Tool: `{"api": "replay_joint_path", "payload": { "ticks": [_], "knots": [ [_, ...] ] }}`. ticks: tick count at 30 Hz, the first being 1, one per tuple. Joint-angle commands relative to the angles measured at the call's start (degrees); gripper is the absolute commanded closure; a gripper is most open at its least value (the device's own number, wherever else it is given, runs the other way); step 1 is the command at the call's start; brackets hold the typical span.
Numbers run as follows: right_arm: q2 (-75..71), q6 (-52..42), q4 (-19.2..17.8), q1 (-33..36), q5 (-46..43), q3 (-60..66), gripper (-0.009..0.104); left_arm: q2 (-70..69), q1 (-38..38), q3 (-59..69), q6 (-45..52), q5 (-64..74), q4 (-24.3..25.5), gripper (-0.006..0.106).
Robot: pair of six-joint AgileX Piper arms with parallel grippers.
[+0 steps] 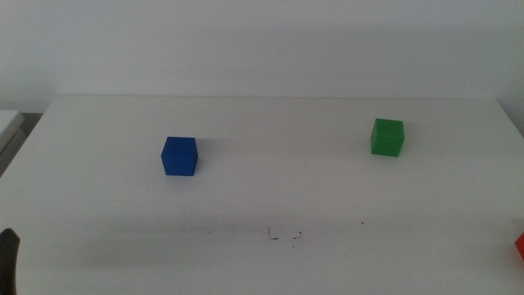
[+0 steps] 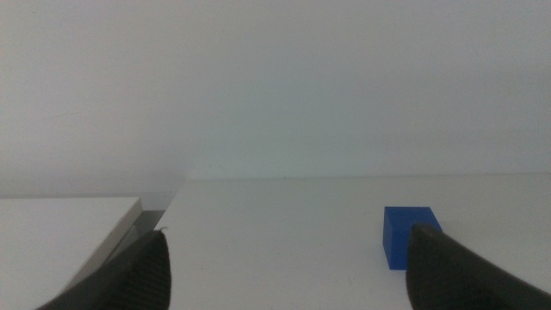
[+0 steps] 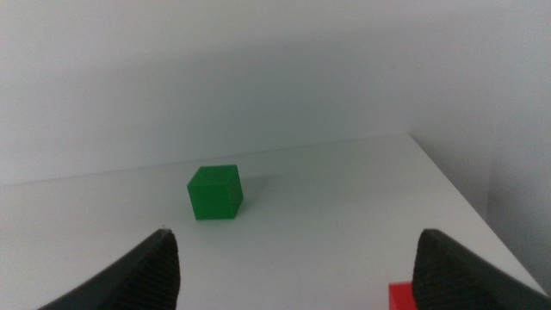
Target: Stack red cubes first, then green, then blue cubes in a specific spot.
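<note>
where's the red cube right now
The small matte red cube sits at the middle view's right edge, cut off, nearer the camera than the green cube, right of the pen-scribbled spot.

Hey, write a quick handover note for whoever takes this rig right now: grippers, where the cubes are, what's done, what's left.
Left gripper: open, empty, waiting at the table's near left; blue cube ahead of it.
Right gripper: open, empty, at the near right.
Green cube: far right of the table, standing alone.
Red cube: near right edge, only partly in the middle view.
Marked spot: front centre, nothing on it.
Done: nothing stacked yet.
Left: red onto the spot, then green, then blue on top.
</note>
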Motion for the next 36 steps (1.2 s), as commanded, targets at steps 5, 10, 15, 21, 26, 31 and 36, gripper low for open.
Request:
{"api": "replay_joint_path", "payload": {
  "ticks": [5, 10, 15, 21, 26, 31, 36],
  "knots": [
    [0.2, -0.2, 2.2, 0.2, -7.8, -0.2, 0.002, -0.2, 0.0, 0.0, 0.0, -0.5, 0.0, 0.007],
    [9.3, -0.7, 2.4, 0.2, -2.4, -11.2, 0.002, -0.2, 0.0, 0.0, 0.0, -0.5, 0.0, 0.007],
    [24.2, -4.6, 2.4, 0.2, 19.3, -31.6, 0.002, -0.2, 0.0, 0.0, 0.0, -0.6, 0.0, 0.007],
    [39.2, -6.8, 2.4, 0.2, 50.3, -50.9, 0.002, -0.2, 0.0, 0.0, 0.0, -0.6, 0.0, 0.007],
    [44.8, -5.9, 3.7, 0.2, 48.8, -55.3, 0.002, -0.2, 0.0, 0.0, 0.0, -0.6, 0.0, 0.007],
    [45.8, -4.7, 4.5, 0.2, 42.8, -55.1, 0.002, -0.2, 0.0, 0.0, 0.0, -0.6, 0.0, 0.007],
    [45.7, -4.7, 4.5, 0.2, 40.6, -55.1, 0.002, -0.2, 0.0, 0.0, 0.0, -0.6, 0.0, 0.007]
  ]
}}
